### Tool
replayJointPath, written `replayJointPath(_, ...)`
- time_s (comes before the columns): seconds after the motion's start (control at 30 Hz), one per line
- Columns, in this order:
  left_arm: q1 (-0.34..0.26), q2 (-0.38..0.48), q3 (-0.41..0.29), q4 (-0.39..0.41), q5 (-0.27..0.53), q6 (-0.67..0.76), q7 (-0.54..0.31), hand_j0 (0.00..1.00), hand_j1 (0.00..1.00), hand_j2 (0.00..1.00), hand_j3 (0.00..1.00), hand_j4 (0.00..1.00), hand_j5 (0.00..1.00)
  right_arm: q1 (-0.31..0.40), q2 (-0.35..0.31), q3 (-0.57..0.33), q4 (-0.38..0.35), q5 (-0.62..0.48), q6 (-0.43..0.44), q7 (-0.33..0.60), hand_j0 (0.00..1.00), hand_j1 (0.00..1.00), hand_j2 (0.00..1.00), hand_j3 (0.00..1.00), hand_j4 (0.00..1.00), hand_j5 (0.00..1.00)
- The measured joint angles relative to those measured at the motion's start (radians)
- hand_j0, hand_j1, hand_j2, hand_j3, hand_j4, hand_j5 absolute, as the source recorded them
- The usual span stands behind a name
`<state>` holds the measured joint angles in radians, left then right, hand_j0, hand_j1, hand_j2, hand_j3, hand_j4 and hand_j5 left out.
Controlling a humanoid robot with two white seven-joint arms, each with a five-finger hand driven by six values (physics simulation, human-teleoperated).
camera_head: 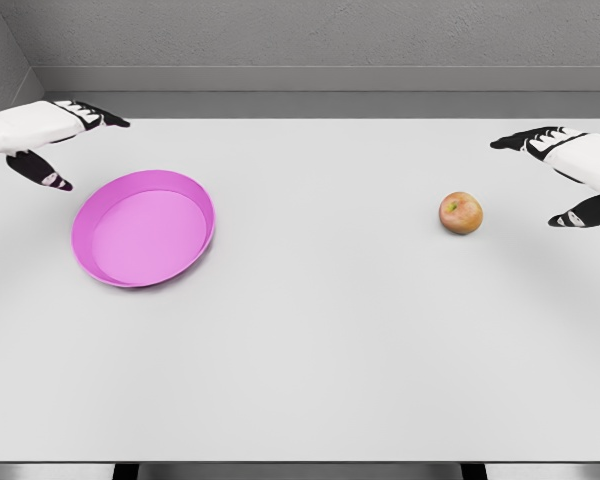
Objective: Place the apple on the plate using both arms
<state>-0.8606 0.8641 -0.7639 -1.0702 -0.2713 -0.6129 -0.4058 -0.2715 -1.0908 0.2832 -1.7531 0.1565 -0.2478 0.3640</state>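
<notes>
Apple (pixel 461 213) sits near the table's (pixel 320 360) right edge, plate (pixel 143 241) near the left — both hands (pixel 42 140) (pixel 570 170) hover fingers apart, holding nothing, probably ready to reach.

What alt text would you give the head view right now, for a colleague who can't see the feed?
An apple sits alone on the right of a white table, apart from an empty pink plate on the left. The left hand hovers open beside the plate and the right hand open near the apple, neither touching anything.
</notes>
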Motion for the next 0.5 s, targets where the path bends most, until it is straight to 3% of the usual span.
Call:
replayJointPath(0.17, 0.000, 0.011, 0.001, 0.002, -0.001, 0.000, -0.001, 1.00, 1.00, 1.00, 1.00, 1.00, 1.00, -0.015, 0.016, 0.007, 0.002, -0.003, 0.009, -0.004, 1.00, 1.00, 1.00, 1.00, 1.00, 1.00)
replayJointPath(0.23, 0.002, 0.011, 0.001, 0.002, -0.001, 0.000, -0.001, 1.00, 1.00, 1.00, 1.00, 1.00, 1.00, -0.017, 0.022, 0.018, 0.010, -0.003, 0.055, -0.006, 1.00, 1.00, 1.00, 1.00, 1.00, 1.00)
replayJointPath(0.37, 0.005, 0.012, 0.001, 0.003, -0.002, 0.000, -0.001, 1.00, 1.00, 1.00, 1.00, 1.00, 1.00, -0.176, 0.039, 0.124, 0.021, -0.002, 0.160, 0.019, 1.00, 1.00, 1.00, 1.00, 1.00, 1.00)
replayJointPath(0.5, 0.005, 0.012, 0.000, 0.003, -0.002, 0.000, -0.003, 1.00, 1.00, 1.00, 1.00, 1.00, 1.00, -0.327, 0.084, 0.255, 0.028, -0.002, 0.264, 0.148, 1.00, 1.00, 1.00, 1.00, 1.00, 1.00)
